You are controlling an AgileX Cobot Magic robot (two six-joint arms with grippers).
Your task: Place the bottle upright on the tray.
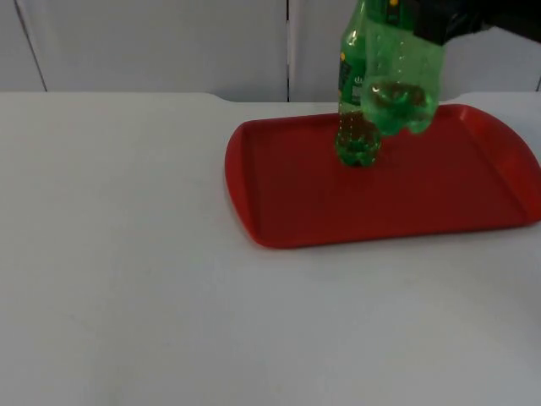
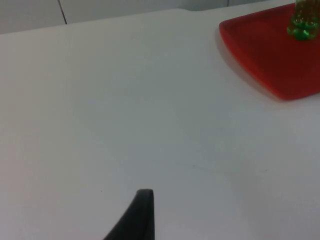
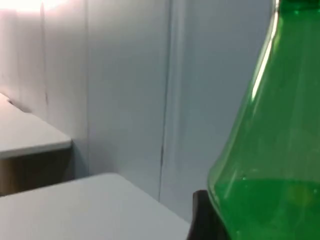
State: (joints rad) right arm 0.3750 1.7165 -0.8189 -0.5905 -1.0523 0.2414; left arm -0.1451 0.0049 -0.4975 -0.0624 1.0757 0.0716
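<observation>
Right gripper (image 1: pixel 423 21) jaws clamped on green bottle (image 1: pixel 385 80), above red tray (image 1: pixel 279 203); left jaws' state unclear.

The tray (image 1: pixel 287 203) lies on the surface (image 1: pixel 118 254), toward its right and far side, near the partition wall (image 1: pixel 169 42); one bottle (image 1: pixel 385 76) stands over the tray's rear middle, its base on the tray.

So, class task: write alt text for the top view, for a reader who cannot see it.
A green bottle stands on the far side of a red tray; another, blurred, hangs over the tray, held from the side by the right gripper. The tray lies on a white table.
</observation>
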